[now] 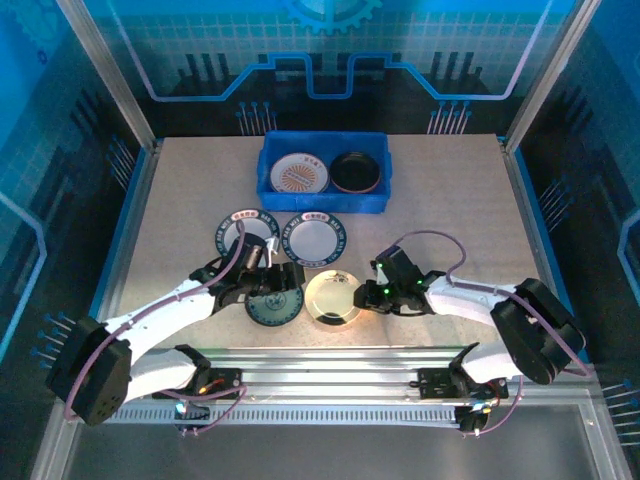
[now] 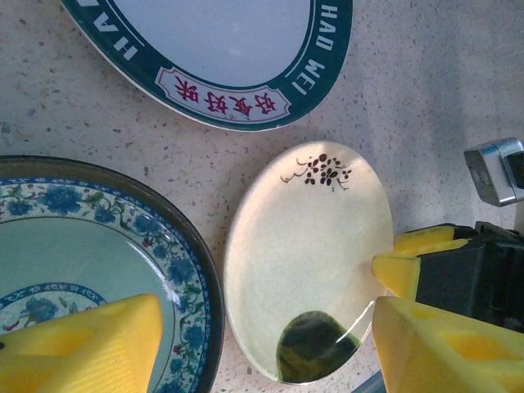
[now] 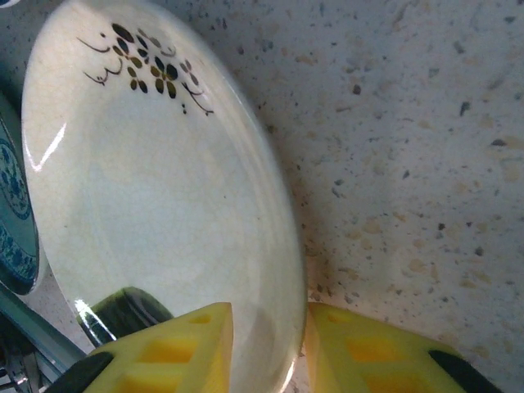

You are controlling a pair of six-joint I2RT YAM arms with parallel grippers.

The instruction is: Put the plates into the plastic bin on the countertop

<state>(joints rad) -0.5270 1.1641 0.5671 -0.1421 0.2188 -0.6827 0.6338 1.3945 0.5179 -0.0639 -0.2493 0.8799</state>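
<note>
Six small round plates were counted. Two were seen inside the rectangular bright blue plastic bin [image 1: 320, 205] at the far side of the beige speckled worktop [image 1: 450, 220]: a white plate with an orange pattern [image 1: 300, 174] and a dark plate [image 1: 356, 171]. Four lay on the worktop in front of the bin.

Two white plates with dark teal rims [image 1: 243, 229] [image 1: 313, 234] were set side by side. On the rim of one, "HAO WEI" was printed in white, beside red Chinese characters in a pale panel.

Nearer the arms, a pale green plate with a blue floral border [image 2: 82, 262] lay just beside a cream plate with a small dark flower sprig [image 3: 155, 205].

The left claw [image 1: 283, 282] was spread wide above the floral plate, with nothing held. The right claw [image 3: 270, 352] was narrow, its yellow pads [image 3: 164, 352] placed either side of the cream plate's rim. Whether the rim was gripped could not be told.
</note>
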